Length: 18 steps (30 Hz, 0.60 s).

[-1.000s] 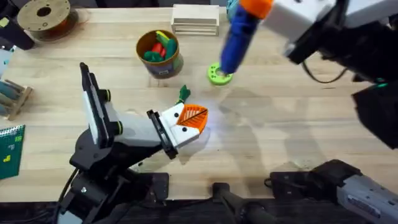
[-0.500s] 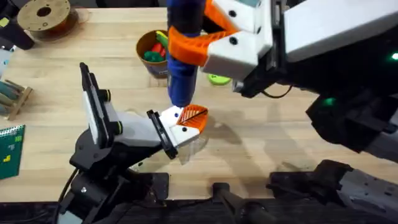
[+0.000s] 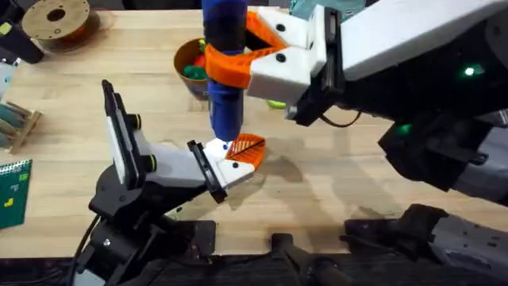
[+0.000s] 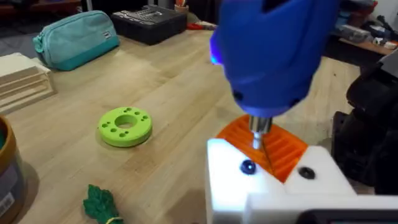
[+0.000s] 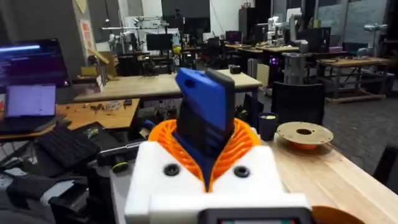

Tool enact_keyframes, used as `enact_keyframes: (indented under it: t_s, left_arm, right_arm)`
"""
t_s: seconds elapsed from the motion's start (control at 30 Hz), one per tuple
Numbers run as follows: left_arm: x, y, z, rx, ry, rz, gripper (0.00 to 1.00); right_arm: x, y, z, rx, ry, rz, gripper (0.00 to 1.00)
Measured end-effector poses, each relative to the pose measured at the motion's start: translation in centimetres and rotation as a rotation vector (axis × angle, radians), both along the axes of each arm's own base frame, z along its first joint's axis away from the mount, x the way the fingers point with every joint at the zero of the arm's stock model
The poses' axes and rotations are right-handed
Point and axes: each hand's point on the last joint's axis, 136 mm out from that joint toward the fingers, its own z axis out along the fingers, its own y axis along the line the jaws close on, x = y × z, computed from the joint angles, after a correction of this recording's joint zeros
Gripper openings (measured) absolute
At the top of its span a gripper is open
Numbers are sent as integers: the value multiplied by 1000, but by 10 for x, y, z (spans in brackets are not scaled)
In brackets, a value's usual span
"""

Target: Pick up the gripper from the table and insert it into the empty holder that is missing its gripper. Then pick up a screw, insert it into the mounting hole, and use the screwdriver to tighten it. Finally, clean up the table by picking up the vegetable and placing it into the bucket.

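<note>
The right gripper (image 3: 238, 59) is clamped on the blue screwdriver (image 3: 223, 63), its orange ribbed pads (image 3: 232, 67) pressed to either side of the handle, as the right wrist view confirms. The right arm reaches from the lower right across the middle of the bench (image 3: 357, 151), raised close under the overhead camera, with its white wrist body level and the tool held upright, tip down. The screwdriver's metal bit (image 4: 257, 128) hovers above the left gripper (image 3: 236, 159), near a dark screw head (image 4: 248, 167) seated in that gripper's white block. The left arm rises from the lower left, its forearm lying low and angled toward the bench centre; whether the left gripper's fingers are apart or together cannot be told. A green leafy vegetable (image 4: 101, 203) lies on the bench just beside the left gripper. The green disc with holes (image 4: 125, 126) lies flat near the centre of the bench, partly hidden under the right arm in the overhead view. The bucket (image 3: 190, 70) stands toward the far edge, left of centre, holding coloured items. A stack of pale wood blocks (image 3: 238, 22) sits at the far edge, and a filament spool (image 3: 57, 19) rests at the far left corner.
</note>
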Motion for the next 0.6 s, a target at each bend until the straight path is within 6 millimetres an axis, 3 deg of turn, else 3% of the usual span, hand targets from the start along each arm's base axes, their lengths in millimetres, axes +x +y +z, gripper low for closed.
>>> enact_keyframes:
  t_s: [0.6]
  left_arm:
    - [0, 0, 0, 0, 0, 0, 6]
  right_arm:
    - [6, 7, -11, -17, 28, -9, 32]
